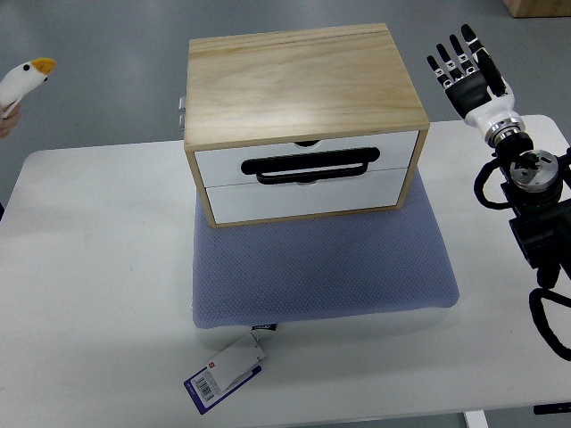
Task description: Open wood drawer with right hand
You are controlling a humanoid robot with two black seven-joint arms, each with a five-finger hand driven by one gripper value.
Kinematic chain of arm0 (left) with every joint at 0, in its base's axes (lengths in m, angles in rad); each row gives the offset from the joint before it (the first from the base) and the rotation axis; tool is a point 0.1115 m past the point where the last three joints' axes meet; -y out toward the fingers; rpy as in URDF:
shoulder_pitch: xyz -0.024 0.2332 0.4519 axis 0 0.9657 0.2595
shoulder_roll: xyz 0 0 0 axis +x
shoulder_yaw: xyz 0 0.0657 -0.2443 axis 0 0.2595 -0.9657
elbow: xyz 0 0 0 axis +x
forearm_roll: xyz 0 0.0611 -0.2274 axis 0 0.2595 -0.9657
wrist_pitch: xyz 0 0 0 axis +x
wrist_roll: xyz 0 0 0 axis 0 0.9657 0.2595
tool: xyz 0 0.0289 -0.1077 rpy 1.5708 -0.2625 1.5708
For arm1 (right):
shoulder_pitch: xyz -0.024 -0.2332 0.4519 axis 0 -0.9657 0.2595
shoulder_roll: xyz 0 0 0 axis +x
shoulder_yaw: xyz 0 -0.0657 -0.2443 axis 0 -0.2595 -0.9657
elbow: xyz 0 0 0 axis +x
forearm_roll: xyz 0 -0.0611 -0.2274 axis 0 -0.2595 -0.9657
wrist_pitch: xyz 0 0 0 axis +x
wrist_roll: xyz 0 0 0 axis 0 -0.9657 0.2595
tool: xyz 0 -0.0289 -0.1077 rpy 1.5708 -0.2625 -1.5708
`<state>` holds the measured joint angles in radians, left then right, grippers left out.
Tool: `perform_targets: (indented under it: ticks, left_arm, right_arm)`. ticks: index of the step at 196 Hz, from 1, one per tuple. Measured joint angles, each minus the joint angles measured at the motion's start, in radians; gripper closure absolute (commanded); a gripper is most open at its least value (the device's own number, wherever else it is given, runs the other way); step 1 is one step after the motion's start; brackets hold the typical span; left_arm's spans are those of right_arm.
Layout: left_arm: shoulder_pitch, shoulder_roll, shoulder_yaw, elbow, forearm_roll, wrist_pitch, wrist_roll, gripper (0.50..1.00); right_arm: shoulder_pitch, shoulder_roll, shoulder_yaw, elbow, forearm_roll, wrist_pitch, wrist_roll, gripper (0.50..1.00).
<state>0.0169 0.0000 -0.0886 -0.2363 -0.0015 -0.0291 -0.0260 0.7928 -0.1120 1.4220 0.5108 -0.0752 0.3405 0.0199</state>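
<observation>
Wooden drawer box [303,116] sits on a blue cushion [326,267] near the counter's [98,267] far edge, both drawers shut. The right hand [467,69] waits by the far right corner, fingers spread, holding nothing, well apart from the black handle [308,167].

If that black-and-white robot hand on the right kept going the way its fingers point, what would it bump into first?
Probably nothing: the right hand points up and away, past the wooden two-drawer box, toward bare grey floor. Depth is hard to judge.
</observation>
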Motion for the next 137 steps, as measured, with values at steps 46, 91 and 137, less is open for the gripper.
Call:
perform_targets:
  ticks: [46,91,137]
  left_arm:
    - [0.000,0.000,0.000,0.000,0.000,0.000,0.000,0.500]
    - [0.000,0.000,0.000,0.000,0.000,0.000,0.000,0.500]
    - [0.000,0.000,0.000,-0.006,0.000,0.000,0.000,0.500]
  right_arm:
    - [0.001,-0.003,0.000,0.000,0.000,-0.001,0.000,0.554]
    - [0.038,-0.036,-0.031,0.000,-0.006,-0.001,-0.003,0.554]
    - [0.156,-0.160,-0.247,-0.003,-0.006,0.002,-0.008,0.556]
